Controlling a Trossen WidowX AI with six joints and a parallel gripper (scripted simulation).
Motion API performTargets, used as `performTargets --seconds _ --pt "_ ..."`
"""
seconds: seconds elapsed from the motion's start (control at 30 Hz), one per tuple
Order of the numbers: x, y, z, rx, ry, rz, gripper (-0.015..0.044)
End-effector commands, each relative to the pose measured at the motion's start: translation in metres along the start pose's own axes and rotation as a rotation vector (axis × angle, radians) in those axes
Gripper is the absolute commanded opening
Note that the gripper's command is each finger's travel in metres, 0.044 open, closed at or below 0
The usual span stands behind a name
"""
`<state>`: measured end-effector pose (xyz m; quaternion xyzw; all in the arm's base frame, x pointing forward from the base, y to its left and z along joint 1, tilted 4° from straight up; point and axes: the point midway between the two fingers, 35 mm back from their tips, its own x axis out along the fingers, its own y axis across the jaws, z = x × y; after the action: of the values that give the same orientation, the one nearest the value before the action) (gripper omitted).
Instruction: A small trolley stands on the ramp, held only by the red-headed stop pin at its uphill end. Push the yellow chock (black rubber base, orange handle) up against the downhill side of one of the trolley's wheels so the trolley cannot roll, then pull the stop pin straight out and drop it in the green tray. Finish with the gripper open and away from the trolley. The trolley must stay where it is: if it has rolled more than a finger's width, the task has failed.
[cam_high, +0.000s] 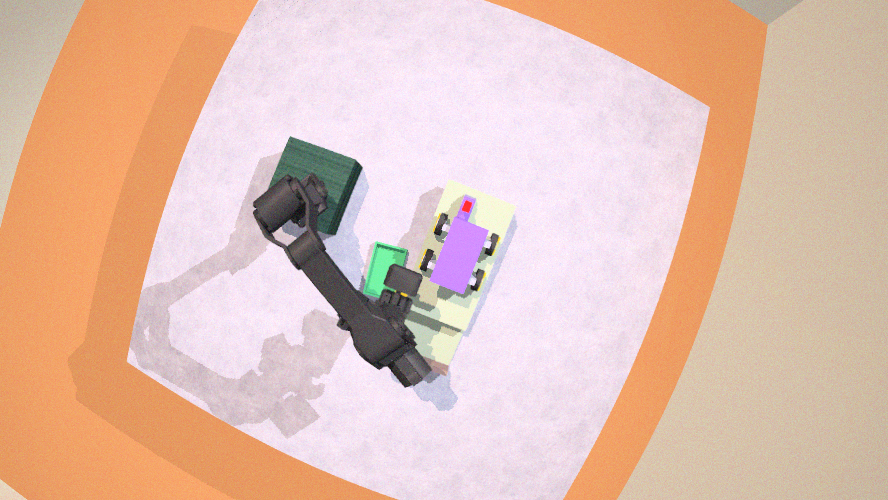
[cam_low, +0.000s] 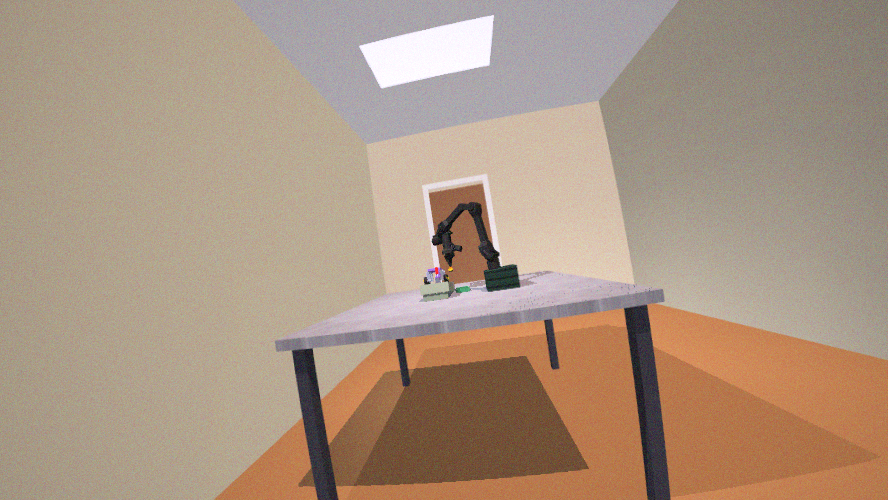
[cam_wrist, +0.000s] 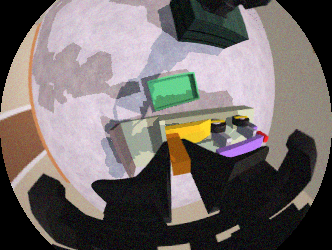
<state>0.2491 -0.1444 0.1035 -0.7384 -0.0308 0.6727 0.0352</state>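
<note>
The purple trolley (cam_high: 459, 254) (cam_wrist: 240, 148) stands on the pale ramp (cam_high: 469, 313) (cam_low: 436, 291), its wheels on the surface. The red-headed stop pin (cam_high: 466, 206) (cam_wrist: 265, 137) stands at its uphill end. My gripper (cam_wrist: 174, 144) (cam_low: 449, 265) is shut on the orange handle of the yellow chock (cam_wrist: 192, 131) (cam_low: 450, 269). The chock is raised, near the ramp's tray-side edge and downhill of the trolley in the wrist view. In the top view the arm hides most of it. Its black base cannot be made out. The green tray (cam_high: 381, 267) (cam_wrist: 172, 92) looks empty.
The dark green block (cam_high: 329, 170) (cam_low: 502, 278) (cam_wrist: 210, 26) under the arm's base stands beyond the tray. A brownish strip (cam_high: 440, 366) marks the ramp's low end. The tray lies close beside the ramp's long edge.
</note>
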Motion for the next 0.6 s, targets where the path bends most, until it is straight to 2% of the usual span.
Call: performTargets --seconds 0.0,0.57 --pt "0.002 0.001 -0.012 0.004 0.005 -0.004 0.0" --pt "0.023 0.003 -0.022 0.004 0.006 -0.004 0.0"
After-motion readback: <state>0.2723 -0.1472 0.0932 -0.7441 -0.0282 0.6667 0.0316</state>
